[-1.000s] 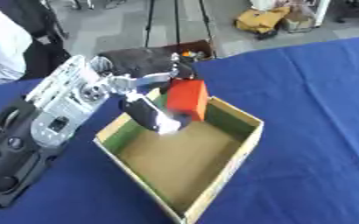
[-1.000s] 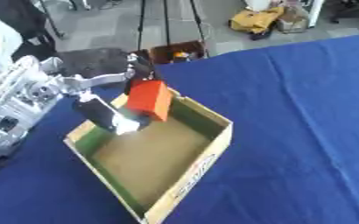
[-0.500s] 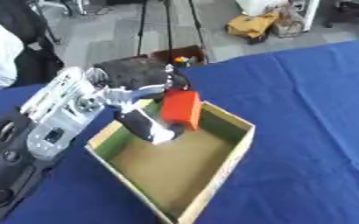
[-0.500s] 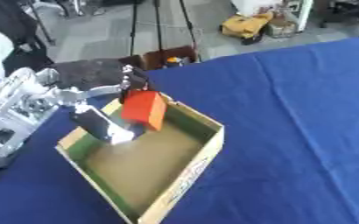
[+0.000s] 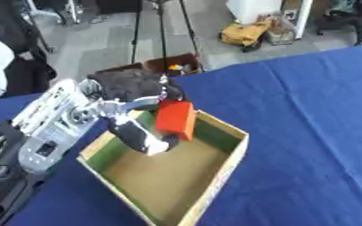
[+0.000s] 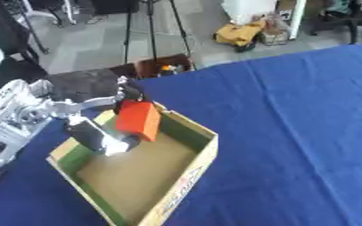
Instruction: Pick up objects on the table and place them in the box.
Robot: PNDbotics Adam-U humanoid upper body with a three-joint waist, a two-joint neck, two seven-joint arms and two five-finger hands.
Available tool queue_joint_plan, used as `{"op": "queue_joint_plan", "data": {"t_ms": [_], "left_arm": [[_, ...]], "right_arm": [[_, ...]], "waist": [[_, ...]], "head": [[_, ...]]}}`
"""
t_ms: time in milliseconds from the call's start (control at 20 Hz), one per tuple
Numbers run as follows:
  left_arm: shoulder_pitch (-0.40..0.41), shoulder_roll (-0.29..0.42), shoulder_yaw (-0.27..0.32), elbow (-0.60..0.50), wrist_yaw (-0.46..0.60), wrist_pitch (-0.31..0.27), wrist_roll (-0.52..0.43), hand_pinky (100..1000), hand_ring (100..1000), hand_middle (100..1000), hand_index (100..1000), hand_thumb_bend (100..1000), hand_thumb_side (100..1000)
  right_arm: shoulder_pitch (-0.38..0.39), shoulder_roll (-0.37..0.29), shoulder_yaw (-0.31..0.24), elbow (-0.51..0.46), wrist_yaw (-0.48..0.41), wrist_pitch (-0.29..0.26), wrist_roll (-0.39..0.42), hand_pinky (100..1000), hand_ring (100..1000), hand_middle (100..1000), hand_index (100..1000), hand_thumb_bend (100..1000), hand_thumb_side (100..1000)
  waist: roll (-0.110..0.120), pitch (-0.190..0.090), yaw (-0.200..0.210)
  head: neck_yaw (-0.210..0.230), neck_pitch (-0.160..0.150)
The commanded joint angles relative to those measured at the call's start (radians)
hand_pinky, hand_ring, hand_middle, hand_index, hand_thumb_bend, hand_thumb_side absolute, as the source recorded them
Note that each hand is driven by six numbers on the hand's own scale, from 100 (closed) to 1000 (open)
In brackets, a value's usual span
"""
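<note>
Since one second ago the whole picture has shifted, which points to a head tilt rather than travel of the things; relative to the box, the orange block sits much as it did, at the box's far-left corner, and no clear descent is established. Left hand (image 5: 141, 132) comes in from nine o'clock and has its fingers and thumb closed around the orange block (image 5: 175, 119), which stands roughly upright, held above the cardboard interior near the box's eleven o'clock corner. Whether the block's lower edge touches the box floor cannot be told. Box (image 5: 221, 167) lies askew on the blue desk (image 5: 307, 110), open at the top; its visible brown floor carries nothing else. Right hand shows in neither view. No other loose objects appear on the visible part of the desk, so what else waits to be collected cannot be judged from these views. Assessment: the pick-up of this block is complete and the carry has brought it over the box; the release is not yet done. Remaining work, as judged, is to lower the block to the floor, open the fingers and withdraw, then attend to any items lying outside the visible area.
</note>
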Motion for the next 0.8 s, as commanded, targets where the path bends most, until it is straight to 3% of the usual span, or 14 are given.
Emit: {"op": "queue_joint_plan", "data": {"t_ms": [50,400,800], "left_arm": [[-0.010,0.013,0.036,-0.009,-0.001,0.009,0.009,189,442,453,791,100,361],[-0.002,0.021,0.102,0.032,-0.010,0.045,0.050,181,434,442,789,100,361],[-0.027,0.008,0.088,0.025,-0.003,0.026,0.043,186,439,446,789,100,361]], "right_arm": [[-0.011,-0.013,-0.007,-0.017,0.005,0.001,-0.005,744,696,785,739,100,559],[-0.008,-0.013,-0.008,-0.017,0.008,0.003,-0.009,743,695,785,739,100,559],[-0.010,-0.011,-0.006,-0.017,0.009,0.004,-0.010,743,694,786,738,100,559]], "waist": [[-0.027,-0.013,-0.001],[-0.025,-0.014,0.000],[-0.024,-0.012,-0.009]], "head": [[-0.002,-0.014],[-0.013,-0.019],[-0.005,-0.024]]}}
